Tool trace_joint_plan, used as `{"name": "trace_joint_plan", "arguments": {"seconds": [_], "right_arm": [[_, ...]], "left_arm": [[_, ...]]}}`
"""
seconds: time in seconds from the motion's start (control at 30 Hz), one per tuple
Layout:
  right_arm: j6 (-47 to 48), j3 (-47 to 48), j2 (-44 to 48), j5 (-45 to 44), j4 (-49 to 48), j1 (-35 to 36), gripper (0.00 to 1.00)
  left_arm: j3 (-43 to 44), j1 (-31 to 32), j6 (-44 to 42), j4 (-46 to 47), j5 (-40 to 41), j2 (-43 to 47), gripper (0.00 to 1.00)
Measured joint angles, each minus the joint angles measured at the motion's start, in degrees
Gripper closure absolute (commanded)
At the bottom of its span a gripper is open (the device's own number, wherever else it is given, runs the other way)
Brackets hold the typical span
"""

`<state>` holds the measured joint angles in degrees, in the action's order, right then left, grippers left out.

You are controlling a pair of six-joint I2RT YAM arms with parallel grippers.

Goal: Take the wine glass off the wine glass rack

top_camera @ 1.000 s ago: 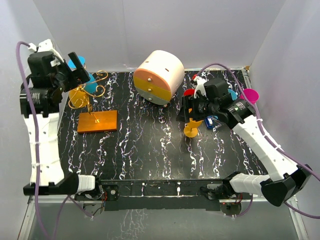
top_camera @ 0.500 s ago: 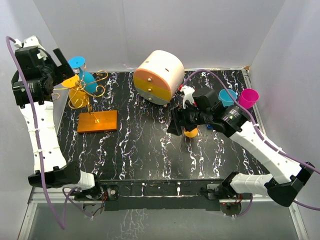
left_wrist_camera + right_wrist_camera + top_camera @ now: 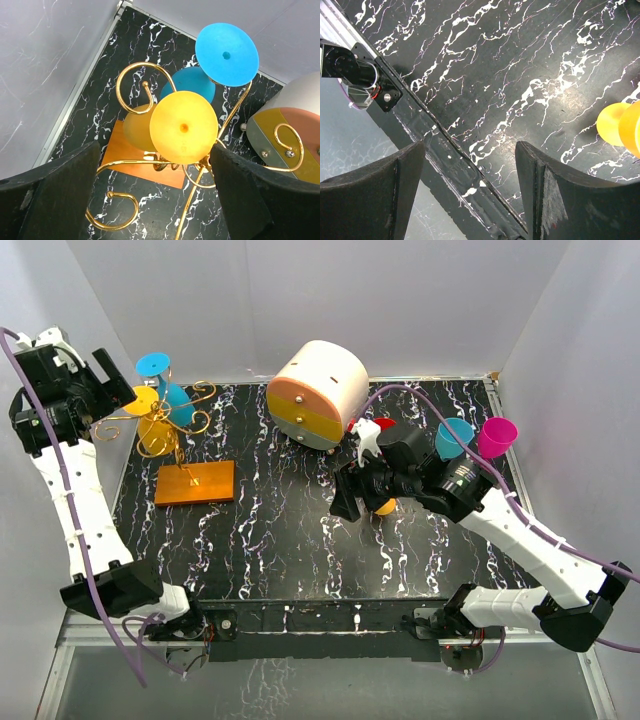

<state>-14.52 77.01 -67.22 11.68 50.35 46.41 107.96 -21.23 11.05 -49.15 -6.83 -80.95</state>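
**Black marbled table (image 3: 260, 540): two glasses on the rack, no grab yet**

White walls all round, and the action is at the back left. That's where the wine glass rack (image 3: 194, 483) stands on its flat orange base, gold scrolls curling up above it. The left wrist camera tells the story. A yellow wine glass (image 3: 183, 127) hangs bowl-down in the wire, foot disc facing the lens. A blue wine glass (image 3: 226, 54) hangs just beside it, upside down as well. Both sit in the rack, neither one lifted.

The left tool (image 3: 154, 160) hovers above them with its fingers spread wide. The yellow foot is framed between them, but they touch nothing and pinch nothing. From overhead, that arm is up high over the table's back-left corner.

Over on the right, the right tool (image 3: 470, 155) is spread too, with only bare table between its fingers. Just beside it is a yellow object (image 3: 616, 125), probably another glass. It's cut off at the frame edge and half hidden under the arm from above, so I won't swear to it. The white-and-orange drawer box (image 3: 318, 393) sits at the back, out of play.

So where are we? My read is early days. The line-up over the yellow glass looks set. The descent, the close on foot or stem, and sliding the glass clear of the wire are all left to do.
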Motion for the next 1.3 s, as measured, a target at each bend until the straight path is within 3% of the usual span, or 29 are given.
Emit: {"name": "trace_joint_plan", "arguments": {"seconds": [0.33,0.6,0.93,1.3], "right_arm": [[0.2,0.0,0.0,-0.2,0.0,0.1,0.28],[0.2,0.0,-0.1,-0.3,-0.1,0.1,0.28],[0.3,-0.1,-0.3,-1.0,-0.8,0.1,0.28],[0.3,-0.1,-0.8,-1.0,-1.2,0.1,0.28]], "left_arm": [[-1.8,-2.5,-1.8,0.9,-6.4,-2.6,0.10],[-1.6,-2.6,-0.8,1.4,-9.1,-5.8,0.15],[-0.9,-2.8,1.8,2.6,-12.2,-8.6,0.25],[-0.9,-4.0,6.2,4.5,-15.3,-10.3,0.43]]}}
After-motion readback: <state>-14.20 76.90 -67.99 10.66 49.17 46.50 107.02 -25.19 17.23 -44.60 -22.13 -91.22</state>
